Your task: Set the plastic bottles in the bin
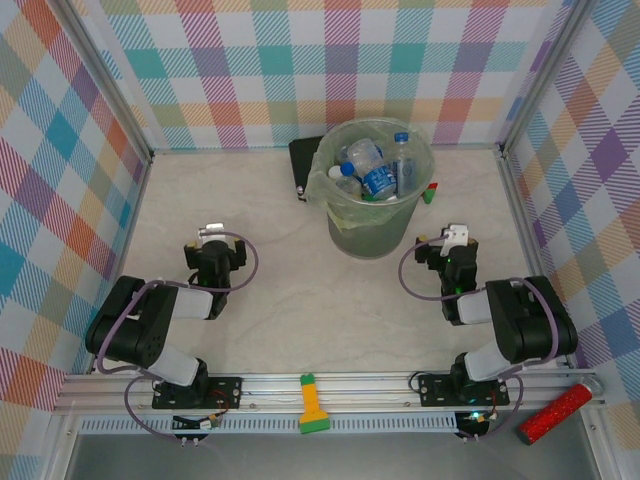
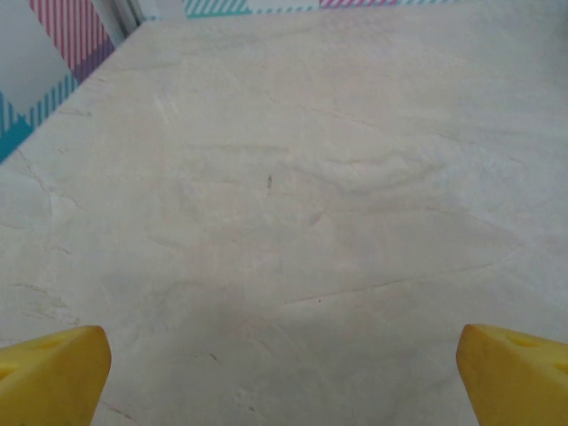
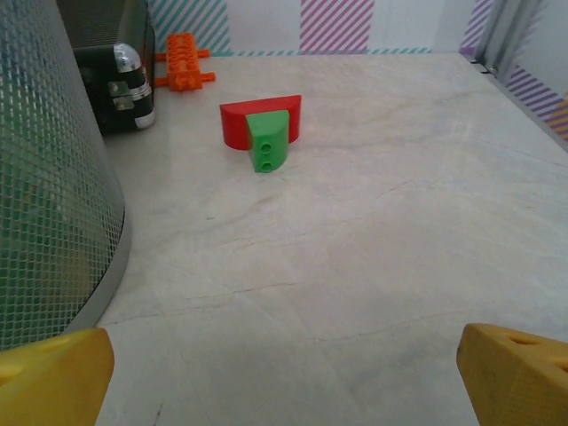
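Along the near rail a yellow-and-green toy block (image 1: 312, 405) lies at the middle and a red glittery cylinder (image 1: 553, 416) at the right end. Neither is a bottle, and the likeliest mistake from here is an arm taking one of them for a bottle and carrying it to the bin.

Just beyond the rail, both arms sit folded over the pale marbled table top (image 1: 300, 300). The left gripper (image 1: 212, 236) is released, its yellow fingertips (image 2: 49, 373) spread wide with nothing between them. The right gripper (image 1: 457, 236) is likewise released and empty, its fingertips (image 3: 515, 373) wide apart.

Farther out, at the middle, stands the round translucent grey-green bin (image 1: 372, 238), lined with a thin plastic bag (image 1: 322, 182). The clear plastic bottles with blue caps and labels (image 1: 378, 180) that can be made out all lie inside it, heaped close to the rim, one upright at its right side. The task looks done, or nearly so.

The bin's wall is near the right gripper, on its left. A careless swing that way could knock the bin, which is probably light, and spill the heaped bottles. A spread finger could also catch the loose bag and drag it.

Past the bin, a red-and-green plastic block (image 3: 262, 131) lies just beside its right side, a flat black rectangular object (image 1: 303, 165) at its far left, and an orange plastic piece (image 3: 185, 58) beyond. Reaching for any of these would pass close to the bin for no gain.
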`<state>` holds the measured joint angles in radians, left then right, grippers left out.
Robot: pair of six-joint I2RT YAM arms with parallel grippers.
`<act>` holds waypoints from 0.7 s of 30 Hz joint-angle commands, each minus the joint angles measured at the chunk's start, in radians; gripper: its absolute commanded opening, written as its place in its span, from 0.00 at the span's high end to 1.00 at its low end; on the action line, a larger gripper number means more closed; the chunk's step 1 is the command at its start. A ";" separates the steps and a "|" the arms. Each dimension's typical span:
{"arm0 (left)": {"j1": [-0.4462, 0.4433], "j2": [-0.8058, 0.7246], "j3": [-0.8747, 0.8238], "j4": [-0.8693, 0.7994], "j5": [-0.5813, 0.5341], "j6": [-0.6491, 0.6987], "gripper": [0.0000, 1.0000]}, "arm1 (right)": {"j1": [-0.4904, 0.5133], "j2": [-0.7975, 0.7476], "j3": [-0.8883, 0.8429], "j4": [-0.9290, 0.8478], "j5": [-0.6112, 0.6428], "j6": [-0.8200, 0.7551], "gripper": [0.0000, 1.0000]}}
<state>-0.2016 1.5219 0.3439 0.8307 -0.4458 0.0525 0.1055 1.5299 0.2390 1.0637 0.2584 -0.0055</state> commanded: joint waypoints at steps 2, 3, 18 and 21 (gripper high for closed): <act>0.054 0.068 0.000 0.183 0.151 0.007 0.00 | -0.008 -0.001 0.039 0.015 -0.051 -0.007 0.01; 0.055 0.044 0.025 0.086 0.154 -0.007 0.01 | -0.009 0.015 0.051 0.020 -0.045 -0.013 0.01; 0.081 0.058 0.050 0.068 0.173 -0.027 0.00 | -0.020 0.007 0.127 -0.142 -0.049 0.008 0.01; 0.082 0.058 0.050 0.067 0.173 -0.027 0.00 | -0.023 0.007 0.133 -0.153 -0.055 0.012 0.01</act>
<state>-0.1280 1.5791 0.3786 0.8902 -0.2848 0.0414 0.0914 1.5417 0.3500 0.9142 0.2218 -0.0082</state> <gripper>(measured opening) 0.995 0.990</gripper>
